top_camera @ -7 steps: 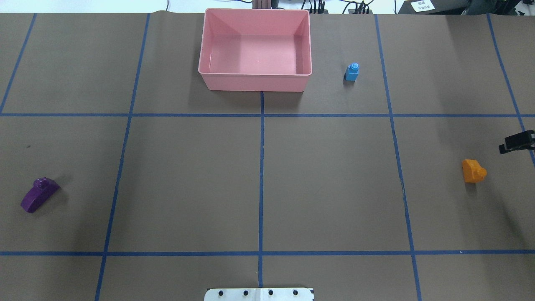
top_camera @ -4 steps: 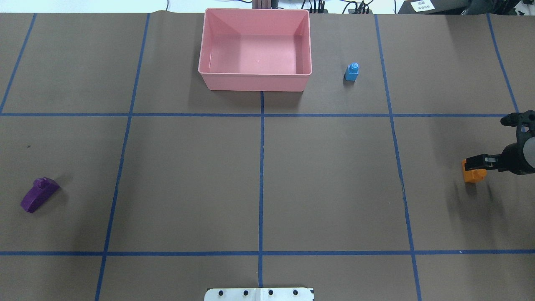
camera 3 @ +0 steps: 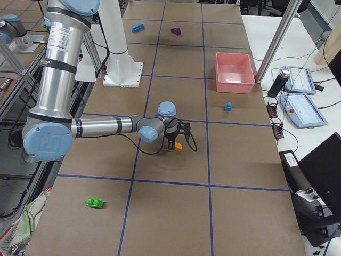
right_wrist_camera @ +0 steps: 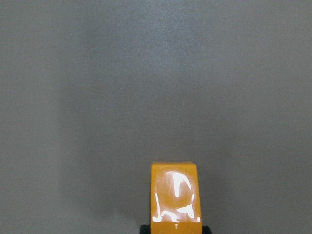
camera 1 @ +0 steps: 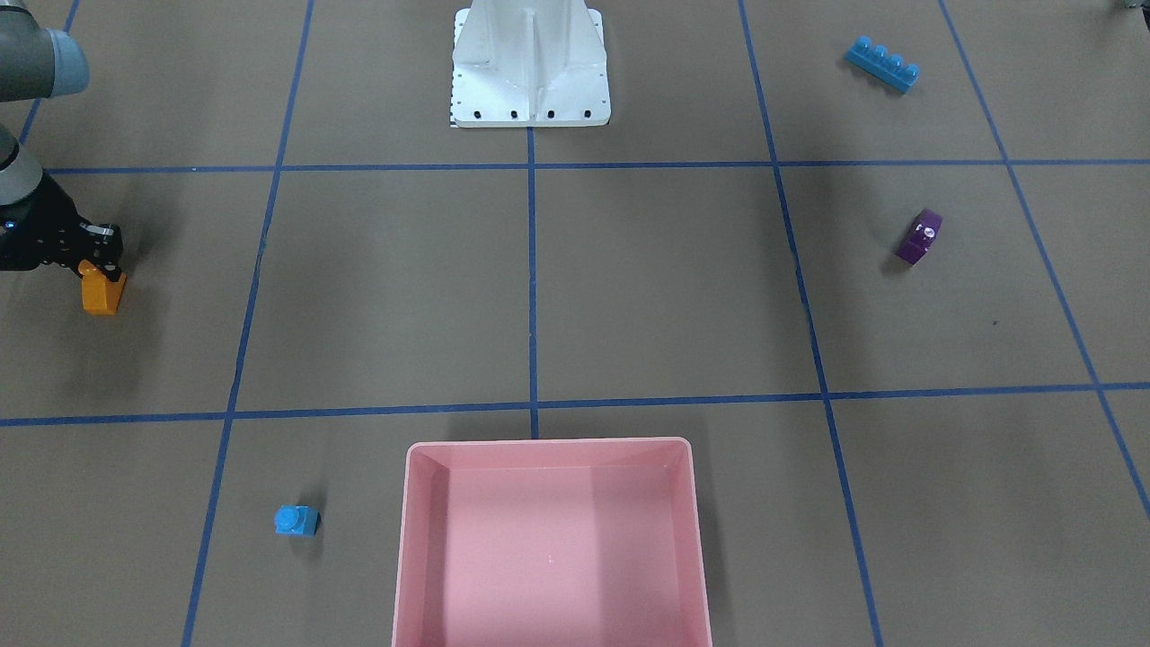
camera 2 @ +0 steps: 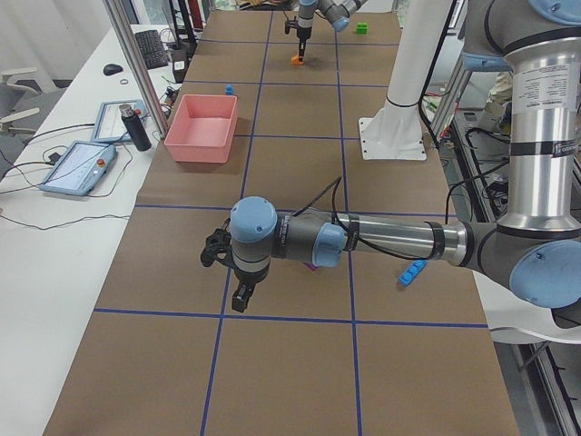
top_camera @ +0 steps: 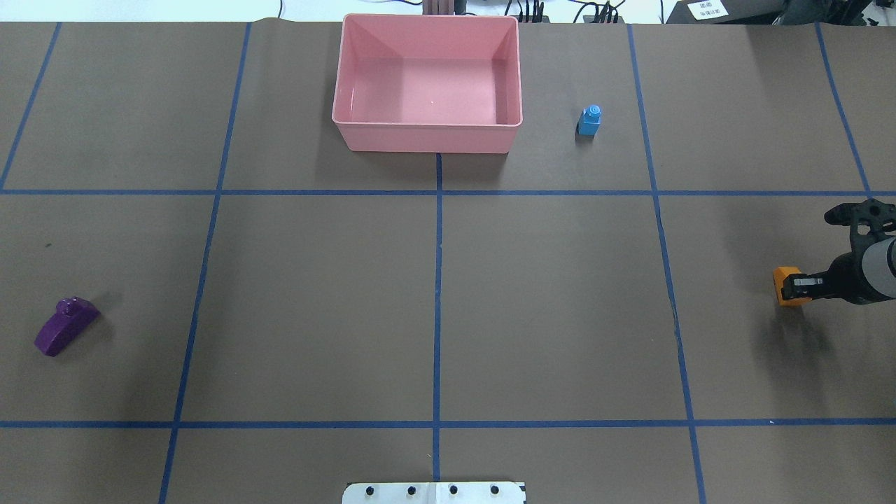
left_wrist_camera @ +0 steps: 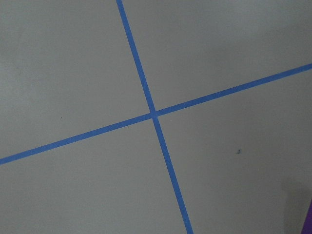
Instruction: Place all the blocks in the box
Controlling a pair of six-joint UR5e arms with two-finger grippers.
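Note:
The pink box point(top_camera: 427, 138) stands at the far middle and holds nothing. My right gripper point(top_camera: 799, 286) is low over the orange block point(top_camera: 785, 288) at the right, its jaws apart at the block's sides; the block fills the bottom of the right wrist view point(right_wrist_camera: 175, 197). The small blue block point(top_camera: 590, 120) stands right of the box. The purple block point(top_camera: 64, 325) lies far left. The long blue block point(camera 1: 882, 65) and the green block point(camera 3: 96, 202) lie near the robot's side. My left gripper point(camera 2: 240, 298) hovers over bare table near the purple block; I cannot tell its state.
The white metal robot base point(camera 1: 530, 81) stands at the table's near middle edge. Blue tape lines point(top_camera: 437, 280) divide the brown table into squares. Tablets and a dark bottle point(camera 2: 136, 127) sit on the side bench beyond the box.
My right gripper has come in from the right edge and dropped down onto the orange block. The blocks and the box have not moved.

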